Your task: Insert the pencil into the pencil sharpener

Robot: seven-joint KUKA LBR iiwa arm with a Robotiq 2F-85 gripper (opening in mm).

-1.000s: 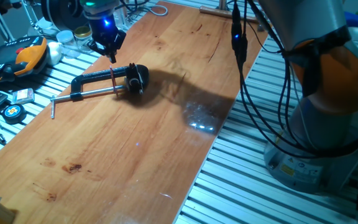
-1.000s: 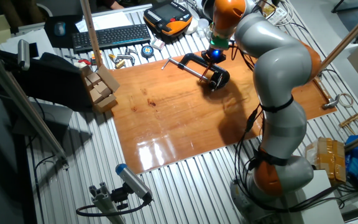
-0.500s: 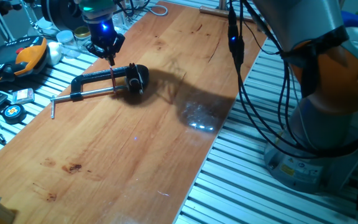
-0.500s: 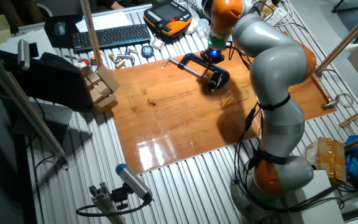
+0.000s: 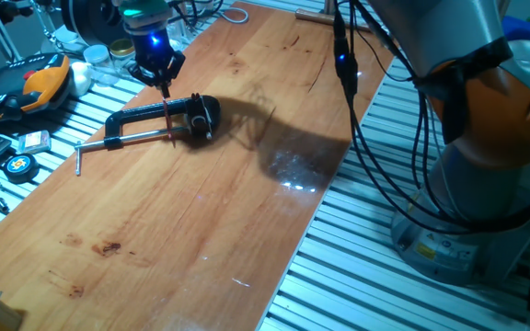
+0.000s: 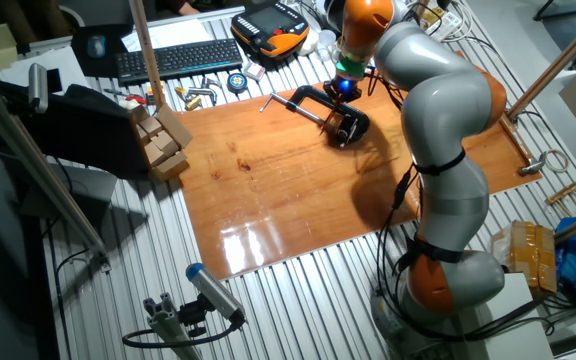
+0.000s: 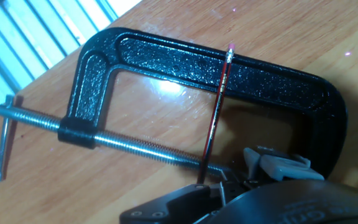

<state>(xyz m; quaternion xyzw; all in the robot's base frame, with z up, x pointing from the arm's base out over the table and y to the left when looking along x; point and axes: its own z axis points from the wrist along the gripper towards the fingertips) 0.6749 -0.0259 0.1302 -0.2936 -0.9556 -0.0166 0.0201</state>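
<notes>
The pencil (image 5: 167, 116) is a thin red stick standing nearly upright beside the black C-clamp (image 5: 136, 120). In the hand view the pencil (image 7: 215, 115) runs from its pink eraser end at the top down to my gripper, a black rounded block at the bottom edge. Its upper end is held between my gripper's fingers. The sharpener (image 5: 204, 115) sits at the clamp's right end. My gripper (image 5: 163, 86) holds the pencil by its top end. Its fingers look narrow, and they are closed on the pencil. The fingers show at the bottom edge of the hand view.
The clamp's silver screw rod (image 7: 129, 144) crosses under the pencil. A keyboard (image 6: 178, 58), an orange-black handset (image 5: 40, 81), a tape measure (image 5: 18, 165) and small tools lie off the board's left edge. Black cables (image 5: 352, 83) hang over the board's right side.
My gripper has shifted slightly down and to the left with the pencil. The clamp and sharpener have stayed where they were.
</notes>
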